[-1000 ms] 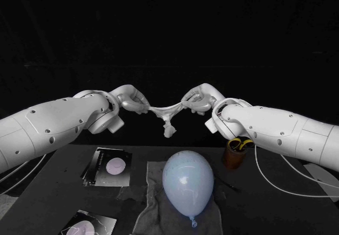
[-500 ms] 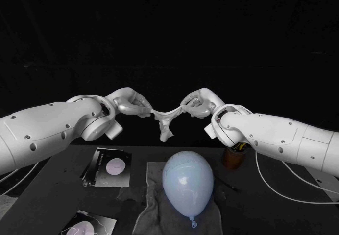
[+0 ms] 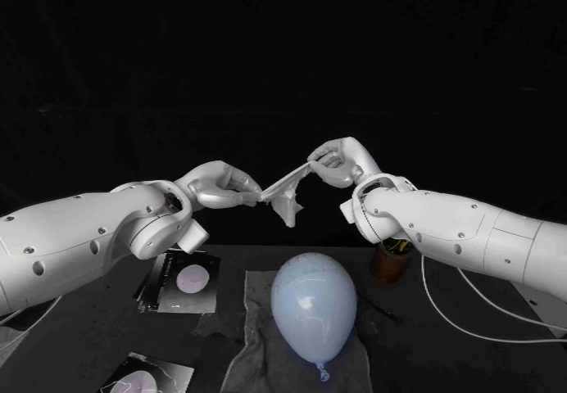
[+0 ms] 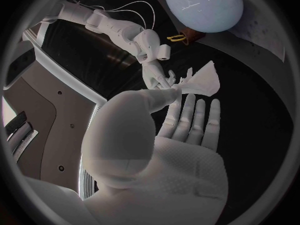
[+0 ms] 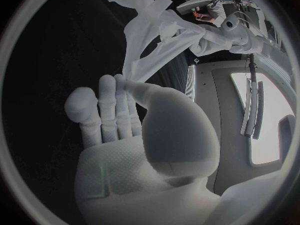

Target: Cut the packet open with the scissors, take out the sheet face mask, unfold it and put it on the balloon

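Sheet face mask drawn taut high above the balloon
The left hand has lifted; it and the right hand each pinch a mask end, thumb to finger. Still bunched, the mask likely needs more unfolding.

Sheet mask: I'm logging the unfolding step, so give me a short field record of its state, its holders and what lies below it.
thing: sheet mask
state: stretched in the air between both hands, partly bunched, one flap hanging down
holders: left hand pinches the lower end; right hand pinches the higher end
below: balloon, bare, lying on a cloth
stage: unfolding; mask not yet on the balloon
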`<state>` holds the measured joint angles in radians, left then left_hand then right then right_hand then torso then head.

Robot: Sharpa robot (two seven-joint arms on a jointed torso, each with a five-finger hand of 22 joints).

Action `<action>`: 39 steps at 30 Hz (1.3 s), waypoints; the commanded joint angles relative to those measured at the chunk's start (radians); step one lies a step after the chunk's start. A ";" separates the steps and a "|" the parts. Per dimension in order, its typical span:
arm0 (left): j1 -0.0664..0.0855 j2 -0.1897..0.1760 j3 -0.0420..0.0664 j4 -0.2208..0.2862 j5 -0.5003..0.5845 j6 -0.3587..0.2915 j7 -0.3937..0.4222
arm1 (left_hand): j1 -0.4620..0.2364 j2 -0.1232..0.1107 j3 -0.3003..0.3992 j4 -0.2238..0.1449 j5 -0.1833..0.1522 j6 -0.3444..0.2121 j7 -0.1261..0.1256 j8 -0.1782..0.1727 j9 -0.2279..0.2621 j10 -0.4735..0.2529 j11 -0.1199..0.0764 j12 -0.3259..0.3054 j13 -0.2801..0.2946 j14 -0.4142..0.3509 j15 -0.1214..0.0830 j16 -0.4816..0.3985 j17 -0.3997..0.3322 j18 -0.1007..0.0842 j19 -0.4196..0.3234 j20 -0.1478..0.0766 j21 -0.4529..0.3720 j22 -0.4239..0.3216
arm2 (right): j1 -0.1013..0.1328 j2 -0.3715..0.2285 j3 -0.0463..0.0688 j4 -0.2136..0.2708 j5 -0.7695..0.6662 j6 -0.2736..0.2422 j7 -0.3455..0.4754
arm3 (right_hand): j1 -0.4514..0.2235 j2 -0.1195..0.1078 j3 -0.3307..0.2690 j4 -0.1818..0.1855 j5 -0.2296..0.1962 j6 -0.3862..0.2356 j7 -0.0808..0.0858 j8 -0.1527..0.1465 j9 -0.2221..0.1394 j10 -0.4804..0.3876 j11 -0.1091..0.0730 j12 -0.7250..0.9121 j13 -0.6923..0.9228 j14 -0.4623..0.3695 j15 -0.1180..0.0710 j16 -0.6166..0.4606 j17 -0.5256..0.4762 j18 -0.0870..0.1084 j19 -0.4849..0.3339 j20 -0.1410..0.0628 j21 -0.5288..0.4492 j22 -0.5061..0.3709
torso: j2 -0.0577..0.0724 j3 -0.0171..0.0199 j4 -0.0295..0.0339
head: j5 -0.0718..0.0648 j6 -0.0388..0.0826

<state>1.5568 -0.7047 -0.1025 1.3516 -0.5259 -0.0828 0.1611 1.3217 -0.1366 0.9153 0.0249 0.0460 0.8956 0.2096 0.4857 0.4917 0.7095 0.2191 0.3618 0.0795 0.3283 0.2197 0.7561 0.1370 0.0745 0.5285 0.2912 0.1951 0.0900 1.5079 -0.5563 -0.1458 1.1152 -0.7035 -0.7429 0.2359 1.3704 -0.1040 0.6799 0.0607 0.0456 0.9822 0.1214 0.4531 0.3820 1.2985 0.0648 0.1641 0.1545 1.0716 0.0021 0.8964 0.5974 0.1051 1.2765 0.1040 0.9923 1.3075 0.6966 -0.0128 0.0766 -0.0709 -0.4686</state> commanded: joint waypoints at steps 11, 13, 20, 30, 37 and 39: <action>-0.010 0.020 -0.001 -0.002 0.330 0.018 0.212 | 0.011 0.037 0.009 0.010 0.004 -0.091 0.028 0.096 0.124 -0.051 0.021 -0.108 -0.017 -0.058 0.021 -0.228 -0.074 -0.016 -0.186 0.005 -0.098 -0.047 | 0.001 0.003 0.003 -0.004 0.026 -0.008 0.029 | 0.013 0.004 0.002 -0.009 0.003 -0.002 0.005 0.003 0.001 0.001 -0.005 -0.005 0.001 -0.007 0.000 -0.004 0.002 0.011 -0.007 0.002 -0.010 0.106 | -0.001 0.0013 -0.0028 | 0.004 -0.003; -0.011 0.022 -0.001 -0.004 0.357 0.026 0.217 | 0.002 0.044 0.010 0.013 0.003 -0.100 0.018 0.109 0.129 -0.056 0.027 -0.128 -0.018 -0.056 0.026 -0.257 -0.079 -0.015 -0.188 0.004 -0.102 -0.048 | 0.001 0.004 0.003 -0.003 0.023 -0.005 0.027 | 0.013 0.004 0.002 -0.009 0.003 -0.002 0.005 0.003 0.001 0.001 -0.005 -0.005 0.001 -0.007 0.000 -0.004 0.002 0.011 -0.007 0.002 -0.010 0.106 | -0.001 0.0015 -0.0029 | 0.004 -0.003; -0.012 0.029 -0.001 -0.007 0.393 0.070 0.217 | -0.033 0.087 0.009 0.023 0.003 -0.146 0.041 0.171 0.162 -0.095 0.027 -0.211 -0.026 -0.101 0.037 -0.337 -0.082 -0.004 -0.279 0.002 -0.140 -0.056 | 0.003 0.002 0.004 0.001 0.021 -0.006 0.025 | 0.014 0.004 0.002 -0.010 0.003 -0.002 0.005 0.002 0.001 0.000 -0.005 -0.005 0.001 -0.008 0.000 -0.004 0.002 0.011 -0.007 0.002 -0.010 0.106 | 0.000 0.0013 -0.0020 | 0.001 -0.004; -0.013 0.040 -0.001 -0.020 0.499 0.081 0.205 | -0.129 0.159 0.077 0.098 0.005 -0.390 0.047 0.442 0.292 0.158 0.017 -0.273 -0.017 0.077 0.006 -0.323 -0.068 -0.016 -0.111 0.010 -0.089 -0.030 | 0.013 0.000 0.009 0.019 0.022 -0.015 0.031 | 0.014 0.005 0.002 -0.010 0.003 -0.002 0.006 0.002 0.001 0.000 -0.004 -0.005 0.002 -0.008 0.000 -0.004 0.002 0.011 -0.007 0.002 -0.010 0.106 | -0.002 0.0010 -0.0006 | 0.003 -0.001; -0.014 0.044 -0.001 -0.032 0.516 0.056 0.192 | -0.189 0.162 0.133 0.119 0.005 -0.472 0.039 0.553 0.313 0.294 -0.023 -0.270 -0.013 0.468 -0.059 -0.259 -0.045 0.075 0.213 -0.003 0.020 0.004 | 0.020 0.002 0.010 0.015 0.020 -0.017 0.031 | 0.015 0.005 0.002 -0.011 0.003 -0.003 0.006 0.002 0.002 0.001 -0.004 -0.005 0.002 -0.009 0.001 -0.004 0.003 0.011 -0.007 0.002 -0.010 0.106 | -0.001 0.0005 -0.0007 | 0.002 0.002; -0.014 0.045 -0.001 -0.035 0.513 0.051 0.186 | -0.196 0.165 0.138 0.122 0.004 -0.478 0.035 0.565 0.311 0.312 -0.030 -0.271 -0.013 0.509 -0.068 -0.267 -0.045 0.092 0.240 -0.003 0.028 0.004 | 0.022 0.003 0.010 0.013 0.019 -0.018 0.030 | 0.015 0.005 0.002 -0.011 0.003 -0.003 0.006 0.002 0.002 0.001 -0.004 -0.005 0.002 -0.009 0.001 -0.004 0.003 0.011 -0.007 0.002 -0.010 0.106 | 0.000 0.0004 -0.0006 | 0.003 0.001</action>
<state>1.5427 -0.6627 -0.1049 1.3178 -0.0456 -0.0269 0.3465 1.1357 0.0245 1.0447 0.1466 0.0469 0.4262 0.1540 1.0108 0.7452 1.0099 0.1929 0.0928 0.0662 0.8113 0.1577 0.4981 0.0914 0.1494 0.7506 0.2880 0.2173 0.0930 1.5273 -0.5543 -0.1364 1.1303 -0.6780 -0.7550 0.2566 1.3731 -0.1012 0.6801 0.0552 0.0463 0.9782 0.1226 0.4485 0.3826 1.2988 0.0646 0.1575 0.1559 1.0681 0.0020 0.8964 0.5987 0.1050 1.2765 0.1040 0.9884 1.3077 0.6951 -0.0122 0.0759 -0.0680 -0.4669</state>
